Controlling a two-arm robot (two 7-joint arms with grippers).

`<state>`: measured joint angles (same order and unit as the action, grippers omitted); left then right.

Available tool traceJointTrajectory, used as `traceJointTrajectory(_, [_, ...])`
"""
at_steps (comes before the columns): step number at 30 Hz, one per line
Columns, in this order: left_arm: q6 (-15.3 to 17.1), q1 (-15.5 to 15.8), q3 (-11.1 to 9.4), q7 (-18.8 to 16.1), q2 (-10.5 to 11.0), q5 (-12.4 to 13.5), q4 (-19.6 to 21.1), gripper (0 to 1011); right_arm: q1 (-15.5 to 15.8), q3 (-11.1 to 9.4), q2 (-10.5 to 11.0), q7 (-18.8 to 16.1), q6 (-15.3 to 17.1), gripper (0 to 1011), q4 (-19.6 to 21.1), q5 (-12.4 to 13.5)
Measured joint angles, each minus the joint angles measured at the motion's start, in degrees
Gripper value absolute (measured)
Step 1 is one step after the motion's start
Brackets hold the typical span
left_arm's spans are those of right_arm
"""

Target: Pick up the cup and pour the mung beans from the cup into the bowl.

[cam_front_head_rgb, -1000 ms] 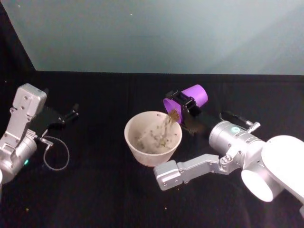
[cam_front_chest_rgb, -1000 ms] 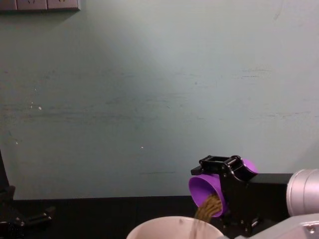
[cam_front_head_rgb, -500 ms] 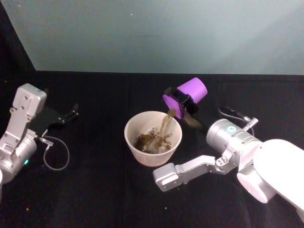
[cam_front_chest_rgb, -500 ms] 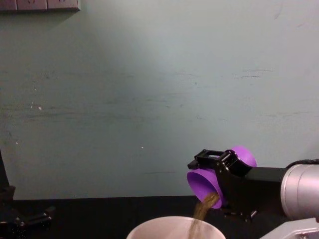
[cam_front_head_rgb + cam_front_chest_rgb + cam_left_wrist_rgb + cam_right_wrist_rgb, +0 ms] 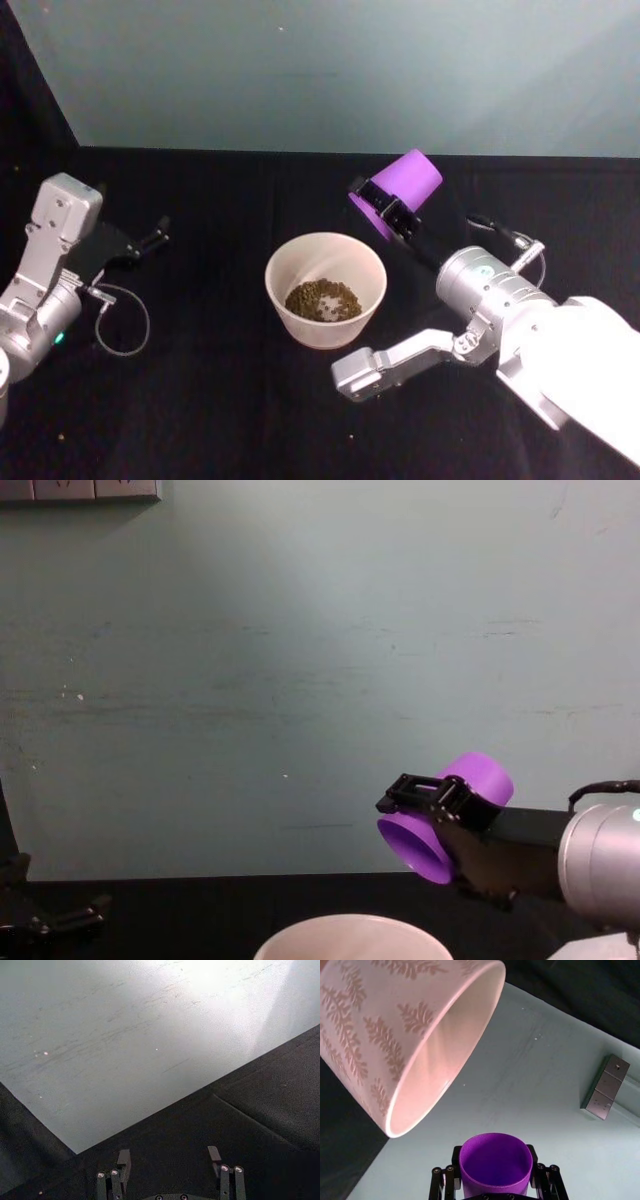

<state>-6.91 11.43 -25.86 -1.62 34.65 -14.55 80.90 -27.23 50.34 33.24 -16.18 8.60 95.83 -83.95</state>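
Observation:
My right gripper (image 5: 388, 212) is shut on the purple cup (image 5: 402, 186), held tilted mouth-down above and just behind the right rim of the whitish bowl (image 5: 326, 331). A pile of mung beans (image 5: 323, 299) lies in the bowl's bottom. In the right wrist view the cup (image 5: 494, 1162) shows a bare purple inside, with the bowl (image 5: 405, 1050) ahead of it. From the chest the cup (image 5: 455, 815) hangs above the bowl's rim (image 5: 350, 926). My left gripper (image 5: 155, 237) rests open at the table's left, far from both.
The black tablecloth (image 5: 220, 400) covers the table up to a pale wall (image 5: 330, 70) behind. A thin cable loop (image 5: 122, 322) lies beside the left arm. A few stray beans dot the cloth near the front.
The stream of beans from cup to bowl has stopped. The cup has tipped further and risen slightly, and the pile in the bowl has grown. The left arm stayed put.

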Motion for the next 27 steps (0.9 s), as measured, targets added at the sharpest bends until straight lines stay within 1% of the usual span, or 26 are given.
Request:
traceJointTrajectory(3, [0.00,0.00,0.00,0.00,0.00,0.00,0.00,1000,0.07,-0.17,0.25,0.05,0.18,743,0.54,-0.03])
traceJointTrajectory(7, [0.00,0.00,0.00,0.00,0.00,0.00,0.00,1000,0.76,-1.10,0.43,0.86,0.12,743,1.10,1.78])
traceJointTrajectory(8, [0.00,0.00,0.00,0.00,0.00,0.00,0.00,1000,1.30,-1.80,0.53,1.63,-0.04,744,1.28,3.24])
traceJointTrajectory(9, [0.00,0.00,0.00,0.00,0.00,0.00,0.00,1000,1.98,-2.76,0.65,2.62,-0.43,743,1.44,5.30])
traceJointTrajectory(12, [0.00,0.00,0.00,0.00,0.00,0.00,0.00,1000,3.24,-4.60,0.87,4.41,-1.56,743,1.67,9.49])
traceJointTrajectory(13, [0.00,0.00,0.00,0.00,0.00,0.00,0.00,1000,4.37,-6.33,1.13,5.89,-2.87,743,1.85,13.32])
traceJointTrajectory(15, [0.00,0.00,0.00,0.00,0.00,0.00,0.00,1000,5.67,-8.31,1.44,7.55,-4.66,743,2.07,17.84])
traceJointTrajectory(16, [0.00,0.00,0.00,0.00,0.00,0.00,0.00,1000,6.99,-10.42,1.80,9.17,-6.81,743,2.19,22.66])
traceJointTrajectory(17, [0.00,0.00,0.00,0.00,0.00,0.00,0.00,1000,7.55,-11.26,1.95,9.78,-7.69,743,2.19,24.55])
traceJointTrajectory(18, [0.00,0.00,0.00,0.00,0.00,0.00,0.00,1000,8.94,-13.22,2.24,11.07,-9.97,743,2.18,29.23])
traceJointTrajectory(20, [0.00,0.00,0.00,0.00,0.00,0.00,0.00,1000,10.20,-15.24,2.48,12.14,-12.53,743,1.87,34.12])
traceJointTrajectory(21, [0.00,0.00,0.00,0.00,0.00,0.00,0.00,1000,10.82,-16.17,2.55,12.49,-13.81,743,1.61,36.49])
traceJointTrajectory(22, [0.00,0.00,0.00,0.00,0.00,0.00,0.00,1000,12.01,-17.85,2.60,12.95,-16.26,743,0.93,41.11])
traceJointTrajectory(24, [0.00,0.00,0.00,0.00,0.00,0.00,0.00,1000,13.07,-19.53,2.51,13.07,-18.71,743,0.04,46.07])
traceJointTrajectory(25, [0.00,0.00,0.00,0.00,0.00,0.00,0.00,1000,13.92,-20.91,2.29,12.84,-20.70,743,-0.72,50.47])
traceJointTrajectory(27, [0.00,0.00,0.00,0.00,0.00,0.00,0.00,1000,14.84,-22.36,1.97,11.88,-22.80,743,-1.78,55.81])
